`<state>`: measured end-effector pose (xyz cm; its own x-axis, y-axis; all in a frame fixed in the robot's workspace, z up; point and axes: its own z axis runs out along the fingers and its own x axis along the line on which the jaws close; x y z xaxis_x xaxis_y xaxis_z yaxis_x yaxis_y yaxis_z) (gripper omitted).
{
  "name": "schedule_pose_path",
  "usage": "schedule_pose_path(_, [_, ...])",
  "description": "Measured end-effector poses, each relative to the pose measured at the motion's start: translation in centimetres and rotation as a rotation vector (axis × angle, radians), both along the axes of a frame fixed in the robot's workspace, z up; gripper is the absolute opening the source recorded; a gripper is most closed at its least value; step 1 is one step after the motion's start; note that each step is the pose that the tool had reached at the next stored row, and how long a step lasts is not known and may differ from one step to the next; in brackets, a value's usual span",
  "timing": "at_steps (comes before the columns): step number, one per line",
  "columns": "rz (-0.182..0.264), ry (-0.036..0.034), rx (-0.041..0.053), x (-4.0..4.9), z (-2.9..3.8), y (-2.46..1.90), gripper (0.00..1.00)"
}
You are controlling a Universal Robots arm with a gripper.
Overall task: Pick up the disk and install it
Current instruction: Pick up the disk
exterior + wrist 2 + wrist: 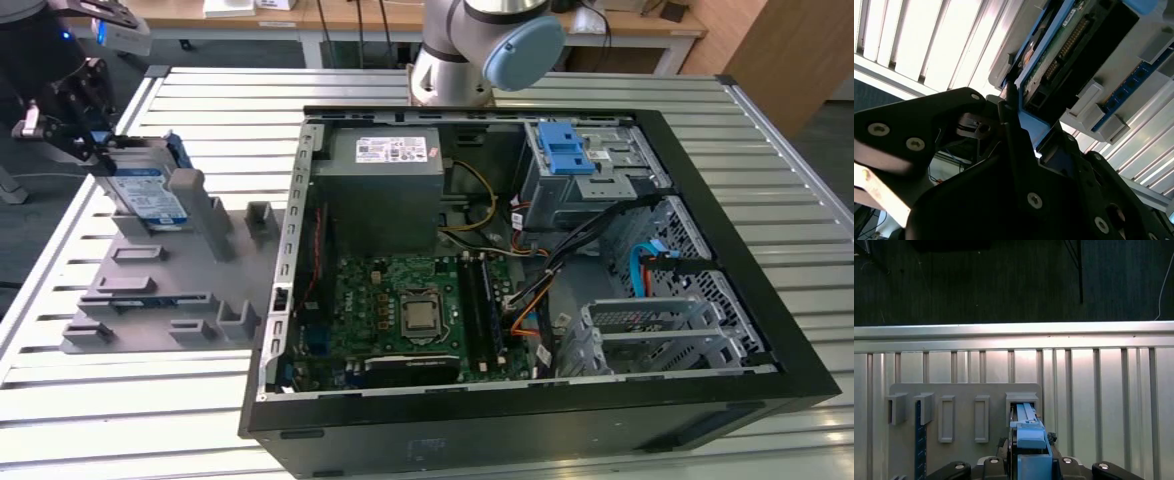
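The disk (144,190), a silver drive with a white-and-blue label in a blue carrier frame, stands on edge in a slot of the grey holder tray (160,290) at the exterior view's left. My black gripper (96,148) is at the disk's upper end, shut on it. The first wrist view has the blue frame of the disk (1029,432) between the fingers of the gripper (1030,442), its lower end in a slot of the holder tray (961,390). In the second wrist view a finger (1010,117) presses the edge of the disk (1064,35).
An open computer case (747,400) lies on the slatted metal table (160,420), to the exterior view's right of the tray. Inside it are a grey power-supply box (387,165) and a perforated cage with a blue latch (567,150). The arm's base (474,50) stands behind the case.
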<state>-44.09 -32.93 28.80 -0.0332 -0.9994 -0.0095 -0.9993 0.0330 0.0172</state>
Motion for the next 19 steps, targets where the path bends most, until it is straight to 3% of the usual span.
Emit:
schedule_pose_path(2, [-0.001,0.0000,0.0000,0.00,0.00,0.00,0.38])
schedule_pose_path(3, [-0.001,0.0000,0.0000,0.00,0.00,0.00,0.45])
schedule_pose_path(7, [-0.003,0.0000,0.0000,0.00,0.00,0.00,0.45])
schedule_pose_path(9, [-0.004,0.0000,-0.0001,0.00,0.00,0.00,0.43])
schedule_pose_path(10, [-0.004,0.0001,-0.0001,0.00,0.00,0.00,0.36])
schedule_pose_path(19, [-0.007,0.0001,0.0000,0.00,0.04,0.00,0.36])
